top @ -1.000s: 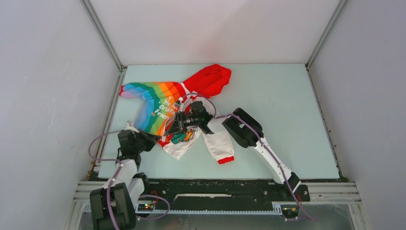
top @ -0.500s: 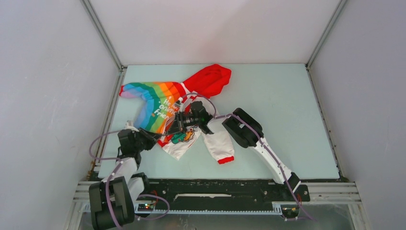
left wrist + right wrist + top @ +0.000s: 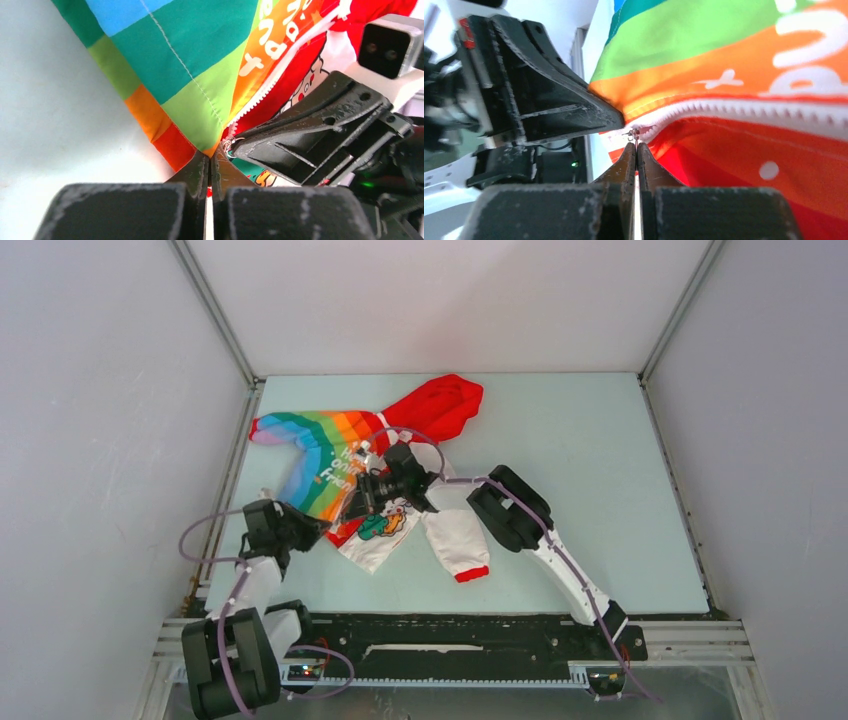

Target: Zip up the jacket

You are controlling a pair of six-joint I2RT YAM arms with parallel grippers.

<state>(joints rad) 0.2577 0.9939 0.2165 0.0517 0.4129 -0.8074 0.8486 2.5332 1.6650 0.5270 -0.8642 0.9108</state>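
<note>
The jacket (image 3: 330, 455) lies at the table's left middle, with its red hood (image 3: 440, 405) at the back, its rainbow half on the left and its white cartoon half (image 3: 385, 535) in front. My left gripper (image 3: 320, 532) is shut on the bottom corner of the rainbow hem (image 3: 200, 125), jaws pressed together (image 3: 210, 159). My right gripper (image 3: 354, 508) is close beside it, shut on the small metal zipper pull (image 3: 634, 133) at the low end of the white zipper teeth (image 3: 744, 114), jaws closed (image 3: 636, 148). The zipper above the pull is open.
A white sleeve with a red cuff (image 3: 468, 573) lies toward the front under the right arm. The left wall rail (image 3: 232, 470) runs close beside the rainbow sleeve (image 3: 275, 427). The pale table (image 3: 590, 480) stretches to the right.
My right gripper has moved slightly away from me along the zipper with the pull. My left arm has shifted a little to the left, still gripping the hem.
</note>
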